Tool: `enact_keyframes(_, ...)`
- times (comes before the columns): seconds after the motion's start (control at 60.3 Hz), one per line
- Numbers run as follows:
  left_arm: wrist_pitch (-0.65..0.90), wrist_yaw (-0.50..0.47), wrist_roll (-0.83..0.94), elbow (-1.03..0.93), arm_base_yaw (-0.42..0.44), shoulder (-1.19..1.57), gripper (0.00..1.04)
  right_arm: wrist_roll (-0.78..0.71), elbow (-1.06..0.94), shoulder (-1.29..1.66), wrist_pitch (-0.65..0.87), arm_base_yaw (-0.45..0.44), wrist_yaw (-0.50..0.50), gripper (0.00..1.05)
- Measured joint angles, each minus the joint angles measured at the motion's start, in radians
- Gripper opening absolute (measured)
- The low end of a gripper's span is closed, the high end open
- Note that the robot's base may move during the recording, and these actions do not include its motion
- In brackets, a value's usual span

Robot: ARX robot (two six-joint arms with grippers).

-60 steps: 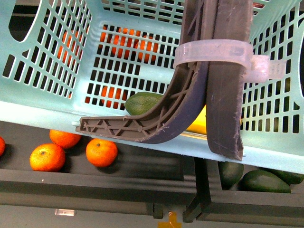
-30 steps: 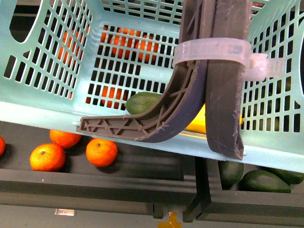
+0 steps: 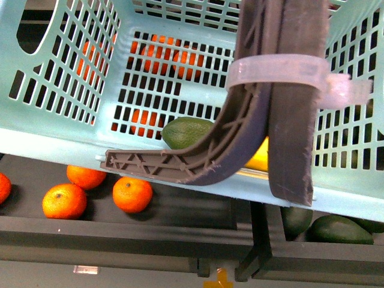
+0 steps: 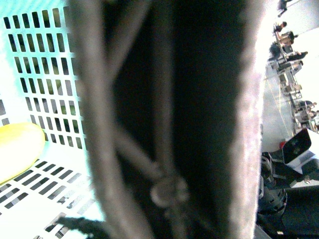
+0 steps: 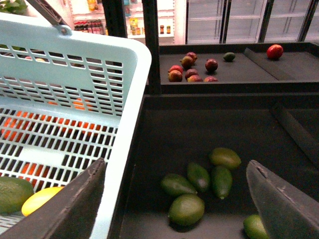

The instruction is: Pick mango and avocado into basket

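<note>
Basket: the teal basket [image 3: 78, 141] fills your front view, tilted, its grey-brown handles [image 3: 288, 120] crossing in front, bound by a white zip tie [image 3: 282, 75].
Avocado: it lies on the basket floor [image 3: 186, 132], partly behind a handle; in your right wrist view it sits [image 5: 12, 194] inside the basket, beside and beyond the finger nearer the basket.
Mango: it touches the avocado on the floor, a yellow end showing past the handles [image 3: 259, 157], also seen from the right wrist [image 5: 40, 199] and left wrist [image 4: 17, 149].
Right gripper: your right gripper [image 5: 174, 199] is spread wide with nothing between its fingers, hovering by the basket's wall over a dark bin.
Left gripper: you cannot tell its state; the left wrist view is blocked by a blurred handle [image 4: 169, 119] right against the lens.
Bin avocados: loose green ones [image 5: 199, 184] lie between and beyond your right fingers.
Oranges: several [image 3: 132, 193] sit in a tray under the basket's edge.
Red fruit: a cluster [image 5: 192, 69] lies on a shelf well beyond your right gripper.
</note>
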Motion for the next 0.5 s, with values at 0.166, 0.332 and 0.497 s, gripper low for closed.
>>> enact_keyframes(0.166,0.0,0.011,-0.008,0.0,-0.002,0.0,0.11,0.0,0.0,-0.001,-0.001,0.0,-0.001,0.96)
enact_keyframes(0.332,0.0,0.011,0.0,0.0,-0.001,0.0,0.11,0.0,0.0,0.0,-0.002,0.0,-0.002,0.96)
enact_keyframes(0.497,0.0,-0.003,-0.005,0.0,0.004,0.001,0.11,0.0,0.0,-0.002,-0.003,0.001,-0.001,0.96)
